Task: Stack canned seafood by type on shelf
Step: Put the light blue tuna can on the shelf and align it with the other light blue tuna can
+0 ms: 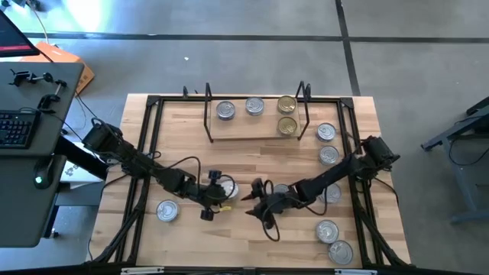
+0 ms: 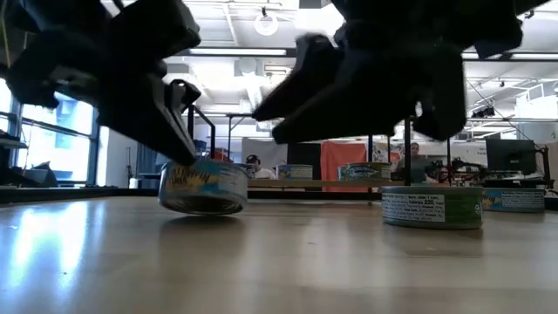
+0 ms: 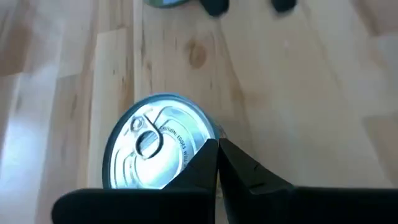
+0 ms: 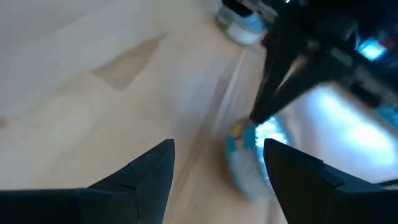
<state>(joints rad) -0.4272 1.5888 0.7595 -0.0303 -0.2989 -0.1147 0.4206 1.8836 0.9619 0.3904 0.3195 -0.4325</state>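
Note:
A blue-labelled tin with a silver lid sits on the table left of centre. My left gripper is shut, its tips on that tin's lid edge. My right gripper stands open just to the tin's right, fingers aimed at the tin and touching nothing. The shelf stands at the far side and bears two silver-lidded tins and two gold-lidded tins. Another tin stands nearby on the table. My left gripper presses its shut fingertips on the rim of the tin's lid, at the near left side. The fingers come slanting down from the table's left. In the low view the tin rests on the table and looks slightly tipped.
Loose tins lie on the tabletop: one near the left front, several along the right side and at the right front, one under the right arm. A black frame edges the table.

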